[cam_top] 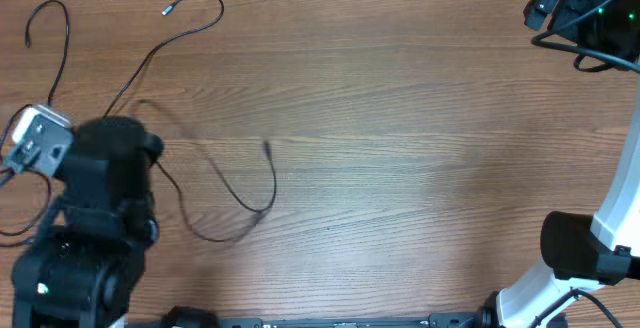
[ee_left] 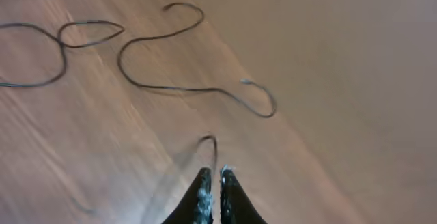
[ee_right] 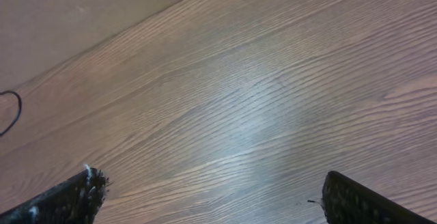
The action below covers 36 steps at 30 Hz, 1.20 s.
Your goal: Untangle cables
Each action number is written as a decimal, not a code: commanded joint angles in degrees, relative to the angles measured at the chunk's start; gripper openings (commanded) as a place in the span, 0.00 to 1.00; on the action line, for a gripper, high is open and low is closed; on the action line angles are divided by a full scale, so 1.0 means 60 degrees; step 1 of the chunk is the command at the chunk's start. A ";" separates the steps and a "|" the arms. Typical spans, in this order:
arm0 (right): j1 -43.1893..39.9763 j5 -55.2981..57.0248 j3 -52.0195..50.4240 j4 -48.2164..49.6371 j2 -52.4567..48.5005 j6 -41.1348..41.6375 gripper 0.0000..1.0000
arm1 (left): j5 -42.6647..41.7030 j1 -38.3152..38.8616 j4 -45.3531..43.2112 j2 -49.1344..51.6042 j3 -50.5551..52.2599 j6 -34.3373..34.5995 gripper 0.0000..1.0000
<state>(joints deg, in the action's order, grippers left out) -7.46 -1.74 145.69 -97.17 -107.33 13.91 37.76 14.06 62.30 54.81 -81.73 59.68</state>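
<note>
Several thin black cables lie on the wooden table. One with a silver tip (cam_top: pixel 168 9) snakes from the back left toward my left arm (cam_top: pixel 105 163); it also shows in the left wrist view (ee_left: pixel 171 87). Another (cam_top: pixel 48 38) loops at the far left. A third (cam_top: pixel 268 183) curves at centre left, and part of it is blurred. My left gripper (ee_left: pixel 213 174) is shut, with a short hooked cable end (ee_left: pixel 208 139) running into its tips. My right gripper (ee_right: pixel 215 197) is wide open and empty above bare wood, at the back right in the overhead view (cam_top: pixel 548 3).
A tan wall (ee_left: pixel 341 60) borders the table's back edge. A bit of cable (ee_right: pixel 12 111) shows at the left edge of the right wrist view. The right arm's base (cam_top: pixel 580 258) stands at the front right.
</note>
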 commanded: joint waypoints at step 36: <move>-0.0011 -0.0051 0.0029 0.0022 0.0168 0.0040 1.00 | -0.7056 -0.6696 -0.0324 0.7748 -0.0080 -0.7158 1.00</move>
<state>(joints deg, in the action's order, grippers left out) -7.46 -2.13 145.69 -97.14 -107.33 13.89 -1.74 -26.61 60.12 97.17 -81.80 26.41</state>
